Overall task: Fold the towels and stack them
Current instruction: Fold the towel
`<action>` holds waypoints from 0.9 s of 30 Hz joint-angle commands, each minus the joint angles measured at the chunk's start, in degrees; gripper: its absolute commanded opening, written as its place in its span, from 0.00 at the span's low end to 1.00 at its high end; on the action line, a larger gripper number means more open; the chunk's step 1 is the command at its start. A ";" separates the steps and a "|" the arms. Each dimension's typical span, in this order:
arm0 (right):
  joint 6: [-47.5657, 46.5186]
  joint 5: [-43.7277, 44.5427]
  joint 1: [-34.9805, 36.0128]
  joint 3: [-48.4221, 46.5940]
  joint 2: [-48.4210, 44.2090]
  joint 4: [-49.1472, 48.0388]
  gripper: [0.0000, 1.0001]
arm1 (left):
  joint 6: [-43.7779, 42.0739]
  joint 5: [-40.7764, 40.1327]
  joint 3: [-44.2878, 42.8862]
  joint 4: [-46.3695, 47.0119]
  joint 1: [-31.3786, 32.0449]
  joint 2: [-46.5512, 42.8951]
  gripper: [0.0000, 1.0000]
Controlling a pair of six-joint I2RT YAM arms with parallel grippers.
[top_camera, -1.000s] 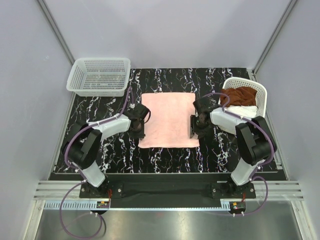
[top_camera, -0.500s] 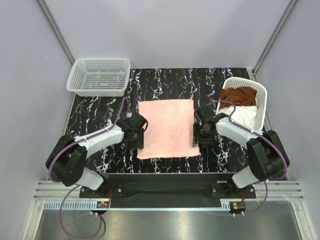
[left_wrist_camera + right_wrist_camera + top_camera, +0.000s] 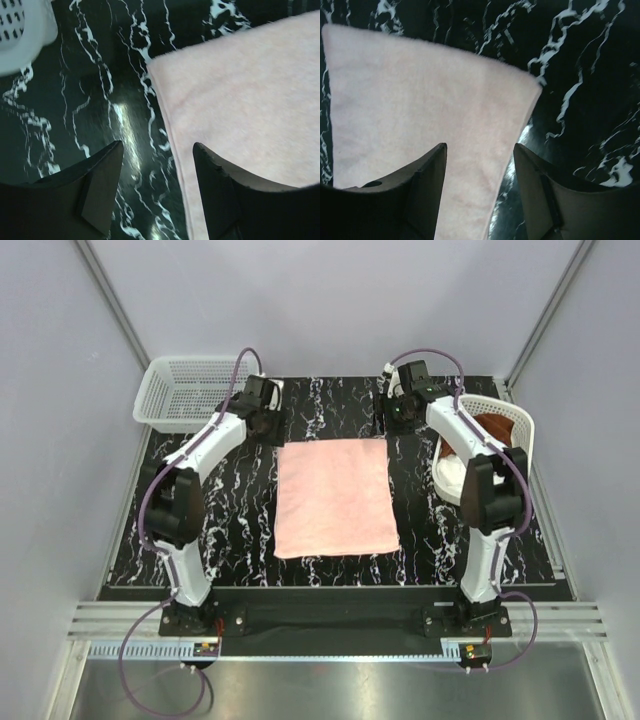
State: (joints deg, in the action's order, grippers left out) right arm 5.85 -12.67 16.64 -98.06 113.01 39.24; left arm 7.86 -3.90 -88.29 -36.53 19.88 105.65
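A pale pink towel [image 3: 335,498] lies flat in the middle of the black marbled table [image 3: 200,490], its long sides running from the near edge toward the far edge. Both arms reach out to its far end. The left end effector [image 3: 262,420] hangs over the far-left corner, its fingers [image 3: 100,190] spread apart and gripping nothing (in the wrist view, the towel's edge runs down between them). The right end effector [image 3: 400,412] hangs over the far-right corner, likewise spread wide, with pink cloth showing between its fingers [image 3: 540,195]. A white mesh basket [image 3: 185,392] sits at the far-left corner of the table. A second basket [image 3: 520,435], standing upright at the right, holds a rust-brown towel [image 3: 497,427] and a white towel [image 3: 452,472].
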 commanded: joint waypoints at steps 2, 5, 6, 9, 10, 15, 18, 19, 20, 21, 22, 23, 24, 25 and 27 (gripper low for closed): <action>-9.79 -6.23 -4.60 -9.94 8.08 3.38 0.63 | -9.07 6.89 -8.27 0.76 -2.74 9.55 0.62; -11.64 -7.81 -6.36 -14.34 12.30 4.70 0.63 | -10.40 9.26 -11.71 1.55 -4.41 13.08 0.62; -12.60 -9.47 -6.62 -15.31 13.02 4.61 0.63 | -10.84 9.78 -12.25 1.81 -5.02 14.92 0.62; -14.98 -10.01 -7.15 -16.28 15.92 3.74 0.63 | -12.34 12.25 -14.09 2.35 -6.16 17.91 0.62; -15.34 -9.57 -7.15 -16.98 16.88 3.91 0.62 | -12.78 12.77 -14.62 2.08 -6.34 18.80 0.62; -16.83 -13.95 -8.64 -26.28 26.19 8.38 0.54 | -14.36 12.43 -19.72 -1.69 -7.13 23.98 0.59; -18.50 -15.80 -8.65 -28.76 29.19 9.36 0.51 | -15.06 13.39 -21.13 -1.88 -7.40 25.92 0.58; -18.85 -16.33 -8.65 -28.85 29.54 9.19 0.51 | -15.50 13.92 -23.05 -3.01 -7.31 27.14 0.57; -19.03 -16.51 -8.73 -28.77 29.81 8.84 0.50 | -15.85 14.36 -23.68 -3.71 -7.40 27.51 0.57; -19.03 -17.12 -8.73 -28.68 29.81 8.31 0.49 | -16.20 14.80 -24.20 -4.07 -7.40 27.77 0.56; -19.20 -17.48 -8.73 -28.68 29.90 8.22 0.49 | -16.47 15.23 -24.90 -4.33 -7.49 28.03 0.56; -19.29 -17.74 -8.65 -28.59 29.99 7.96 0.49 | -16.82 15.67 -25.17 -4.86 -7.49 28.47 0.56; -19.29 -17.66 -8.73 -28.50 30.07 7.52 0.49 | -16.91 15.68 -25.61 -5.21 -7.40 28.74 0.56; -19.38 -17.74 -8.65 -28.59 30.16 7.69 0.49 | -17.00 15.68 -26.05 -6.26 -7.40 29.09 0.56; -19.91 -17.57 -8.65 -29.20 30.69 8.21 0.49 | -17.61 16.47 -27.63 -7.32 -7.40 30.23 0.53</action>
State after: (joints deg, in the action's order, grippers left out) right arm -12.14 -28.25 8.03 -124.49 142.58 46.48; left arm -7.77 9.63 -112.55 -41.65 12.67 134.54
